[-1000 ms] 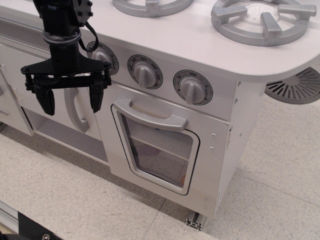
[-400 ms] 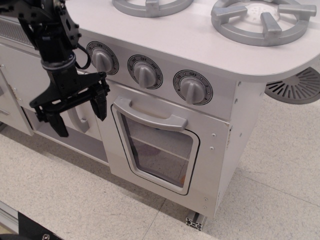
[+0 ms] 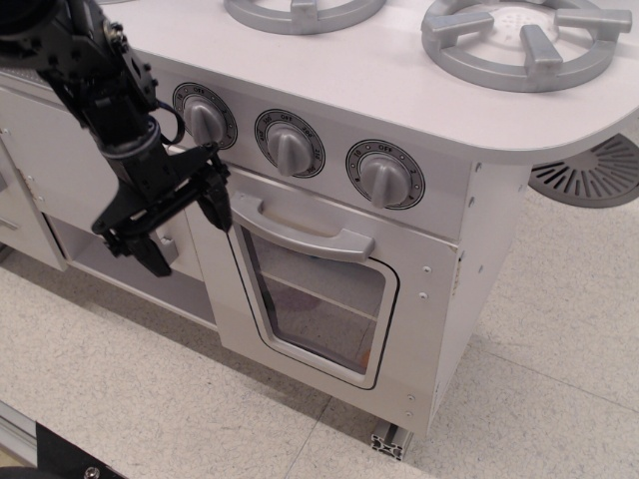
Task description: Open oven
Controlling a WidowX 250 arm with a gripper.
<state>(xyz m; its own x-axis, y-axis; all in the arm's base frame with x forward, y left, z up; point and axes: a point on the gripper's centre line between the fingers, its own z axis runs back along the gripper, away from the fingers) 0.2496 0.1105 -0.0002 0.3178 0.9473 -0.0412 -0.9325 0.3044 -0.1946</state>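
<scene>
Beside the toy kitchen's left flank, the black hand [image 3: 185, 227] hangs tilted with its two fingers spread wide, the upper fingertip [image 3: 217, 205] now just at the left end of the oven's grey bar handle [image 3: 300, 233], close enough that contact cannot be ruled out. A second ago it hung square and higher, in front of the leftmost of the three knobs [image 3: 290, 146] and the neighbouring cabinet's vertical handle [image 3: 163, 236]; since then it has dropped, rolled to a slant and swung rightward toward the oven [image 3: 319, 289]. The oven itself has not stirred: its door, with the rounded clear window [image 3: 315, 299], sits flush and closed in the white front, below the knobs and the two grey burners [image 3: 519, 40] on top. Nothing is held. The shift reads as an approach nearing its end, the fingers lining up to straddle the bar; the opening itself looks not yet begun. Judging from the slant, the hand may need to move further right along the bar before closing, since a grip at the very end could slip off.
</scene>
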